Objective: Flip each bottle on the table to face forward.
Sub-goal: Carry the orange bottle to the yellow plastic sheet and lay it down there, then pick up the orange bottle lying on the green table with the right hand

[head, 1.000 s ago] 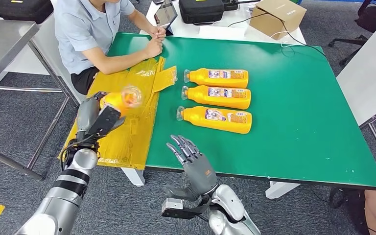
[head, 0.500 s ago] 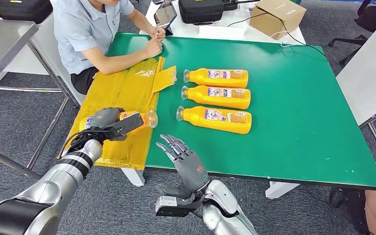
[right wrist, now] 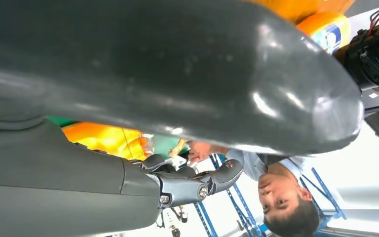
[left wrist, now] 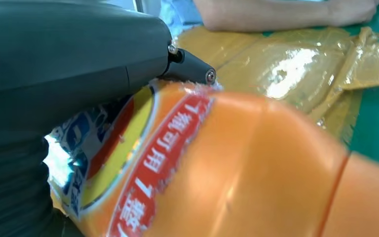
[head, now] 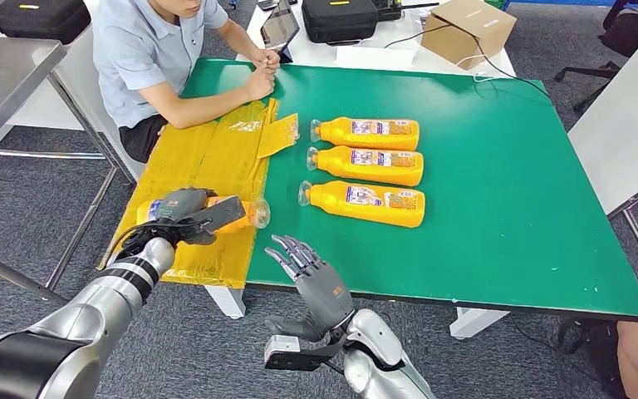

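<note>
My left hand grips an orange bottle lying sideways just above the yellow plastic sheet, its clear cap end pointing toward the green table. Up close, the left wrist view has the bottle's label under my dark fingers. Three more orange bottles lie in a row on the green table: far, middle and near, caps to the left. My right hand hovers empty at the table's front edge, fingers spread.
A person in a light blue shirt sits at the table's far left corner, hands clasped on it. A tablet, a black case and a cardboard box stand beyond the table. A grey metal table stands at the left, a white one at the right.
My left hand has lowered the bottle from tilted up above the sheet to lying sideways just over it. My right hand drifted slightly left and down.
</note>
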Available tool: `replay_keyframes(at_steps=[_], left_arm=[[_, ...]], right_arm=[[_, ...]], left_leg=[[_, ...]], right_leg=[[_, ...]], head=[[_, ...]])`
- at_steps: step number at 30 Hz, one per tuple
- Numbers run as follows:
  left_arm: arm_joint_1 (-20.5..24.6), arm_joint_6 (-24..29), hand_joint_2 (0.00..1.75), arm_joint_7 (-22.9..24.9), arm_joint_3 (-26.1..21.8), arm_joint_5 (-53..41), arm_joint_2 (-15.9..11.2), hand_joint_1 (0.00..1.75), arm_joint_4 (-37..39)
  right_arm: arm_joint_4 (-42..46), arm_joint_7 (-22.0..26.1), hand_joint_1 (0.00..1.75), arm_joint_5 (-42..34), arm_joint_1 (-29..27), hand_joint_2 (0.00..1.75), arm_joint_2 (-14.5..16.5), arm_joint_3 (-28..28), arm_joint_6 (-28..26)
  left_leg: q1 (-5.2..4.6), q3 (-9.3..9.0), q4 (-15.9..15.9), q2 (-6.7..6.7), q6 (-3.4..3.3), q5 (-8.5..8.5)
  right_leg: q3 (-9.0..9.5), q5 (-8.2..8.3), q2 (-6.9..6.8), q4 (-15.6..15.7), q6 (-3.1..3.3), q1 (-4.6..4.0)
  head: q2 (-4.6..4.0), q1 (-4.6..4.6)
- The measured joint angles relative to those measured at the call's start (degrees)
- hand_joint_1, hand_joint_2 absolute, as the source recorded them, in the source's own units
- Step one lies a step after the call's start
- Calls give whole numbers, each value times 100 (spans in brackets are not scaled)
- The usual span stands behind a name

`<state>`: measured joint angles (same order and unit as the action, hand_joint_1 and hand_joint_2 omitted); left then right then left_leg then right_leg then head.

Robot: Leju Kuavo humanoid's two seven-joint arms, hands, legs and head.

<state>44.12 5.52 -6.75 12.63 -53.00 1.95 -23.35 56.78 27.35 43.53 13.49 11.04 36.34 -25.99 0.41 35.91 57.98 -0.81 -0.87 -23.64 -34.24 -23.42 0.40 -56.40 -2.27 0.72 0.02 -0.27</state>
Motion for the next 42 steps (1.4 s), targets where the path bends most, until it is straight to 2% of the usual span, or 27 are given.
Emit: replay_keyframes(at_steps=[5,9,15,21,28,34,37,42], left_arm=[[-161,-415,175,-758,-229,617,93,0,12],[-272,-489,175,-1137,-238,570,158,0,-72],[-537,-380,175,-1352,88,513,262,0,-396],[-879,-684,175,-1471,226,1500,374,0,-959],[-1284,-1170,175,-1681,-11,3273,406,0,-1855],[-1446,-1211,175,-1681,-130,3405,406,0,-2342],[-1520,-1059,175,-1790,-154,3498,410,0,-2504],[-1873,89,175,-2374,-276,4226,482,0,-3524]], right_arm=[[-203,68,0,-73,29,0,-1,27,-77],[-360,131,0,-133,66,0,-1,46,-128],[-470,136,0,-134,77,0,-5,51,-144],[-532,131,0,-94,81,0,-13,51,-211],[-623,225,0,-158,83,0,-11,51,-345],[-686,248,0,-161,83,0,-9,51,-367],[-699,250,0,-165,82,0,-7,51,-379],[-679,251,0,-198,39,0,-17,53,-406]], left_leg=[[-2,-1,0,-3,-1,1],[-3,-1,0,-13,-1,1],[-8,-1,0,-13,-1,1],[-10,1,0,-9,-2,0],[-9,5,0,-8,-1,0],[-8,7,0,-8,-2,0],[-9,8,0,-8,-2,0],[-9,10,0,-7,-2,0]], right_leg=[[2,0,-1,0,0,2],[6,-1,-4,1,-1,3],[5,-1,-4,1,-1,6],[2,-1,-2,2,-1,7],[-4,-1,-2,1,-1,4],[-5,-1,-2,1,-1,6],[-5,-1,-2,1,-1,6],[-9,-1,-2,2,-1,7]], head=[[0,0],[0,0],[0,-1],[0,0],[0,-1],[0,0],[0,1],[0,-1]])
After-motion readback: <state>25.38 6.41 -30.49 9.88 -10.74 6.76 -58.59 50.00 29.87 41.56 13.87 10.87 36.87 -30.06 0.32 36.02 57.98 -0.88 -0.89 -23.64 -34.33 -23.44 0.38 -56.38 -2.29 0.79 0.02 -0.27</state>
